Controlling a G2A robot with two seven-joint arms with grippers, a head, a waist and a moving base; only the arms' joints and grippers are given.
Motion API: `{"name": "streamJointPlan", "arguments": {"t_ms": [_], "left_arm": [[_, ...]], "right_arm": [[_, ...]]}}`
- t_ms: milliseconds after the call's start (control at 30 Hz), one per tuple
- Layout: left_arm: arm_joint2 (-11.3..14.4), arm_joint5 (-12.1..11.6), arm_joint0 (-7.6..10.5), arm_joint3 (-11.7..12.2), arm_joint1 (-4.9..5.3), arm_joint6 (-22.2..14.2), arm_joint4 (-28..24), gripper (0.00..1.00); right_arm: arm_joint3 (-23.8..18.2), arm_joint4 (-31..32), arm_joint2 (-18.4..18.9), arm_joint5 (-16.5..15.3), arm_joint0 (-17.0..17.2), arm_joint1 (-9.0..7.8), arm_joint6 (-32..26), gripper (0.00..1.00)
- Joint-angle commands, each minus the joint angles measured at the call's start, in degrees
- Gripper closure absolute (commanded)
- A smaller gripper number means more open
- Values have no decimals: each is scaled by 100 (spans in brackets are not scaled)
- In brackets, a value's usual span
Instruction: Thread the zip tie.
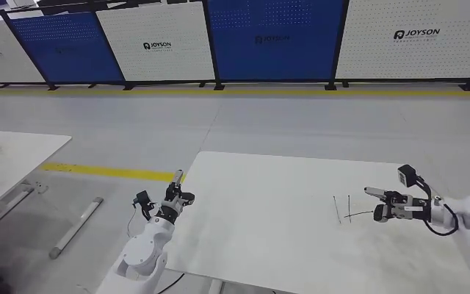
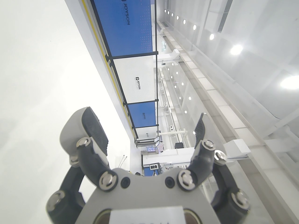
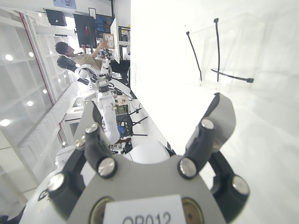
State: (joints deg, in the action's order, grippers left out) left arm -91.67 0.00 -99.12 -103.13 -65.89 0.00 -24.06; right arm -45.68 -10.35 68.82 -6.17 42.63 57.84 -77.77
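Note:
Three thin black zip ties lie on the white table (image 1: pixel 264 220) near its right side. Two lie roughly parallel, zip tie one (image 3: pixel 194 54) and zip tie two (image 3: pixel 217 50), and a third (image 3: pixel 232 77) lies across the end of only one of them. From above they are faint lines (image 1: pixel 342 208). My right gripper (image 3: pixel 154 103) (image 1: pixel 373 203) hovers open just right of them, with nothing between its fingers. My left gripper (image 2: pixel 146 115) (image 1: pixel 180 187) stands open and empty at the table's left edge, far from the ties, which show small past it (image 2: pixel 123 160).
A clear, see-through sheet or box (image 3: pixel 236 36) seems to lie around the ties. The left arm's gripper (image 3: pixel 102 82) shows far off past the table's edge. A second white table (image 1: pixel 22 154) stands to the left, and blue and white panels (image 1: pixel 154 44) line the back.

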Motion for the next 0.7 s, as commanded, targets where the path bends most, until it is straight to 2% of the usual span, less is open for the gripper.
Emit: {"name": "streamJointPlan", "arguments": {"t_ms": [0, 100, 200, 300, 533, 667], "left_arm": [[0, 0, 0, 0, 0, 0, 0, 0], [0, 0, 0, 0, 0, 0, 0, 0], [0, 0, 0, 0, 0, 0, 0, 0], [0, 0, 0, 0, 0, 0, 0, 0], [0, 0, 0, 0, 0, 0, 0, 0], [0, 0, 0, 0, 0, 0, 0, 0]], "right_arm": [[93, -2, 32, 21, -20, -12, 126, 0], [278, -8, 24, 141, -93, -19, 56, 0], [597, -31, 26, 128, -218, -21, 28, 0], [895, 98, -85, 200, -383, 17, 231, 0], [1342, 420, -606, 411, -760, 268, 803, 0], [1614, 480, -832, 468, -940, 412, 946, 0]]}}
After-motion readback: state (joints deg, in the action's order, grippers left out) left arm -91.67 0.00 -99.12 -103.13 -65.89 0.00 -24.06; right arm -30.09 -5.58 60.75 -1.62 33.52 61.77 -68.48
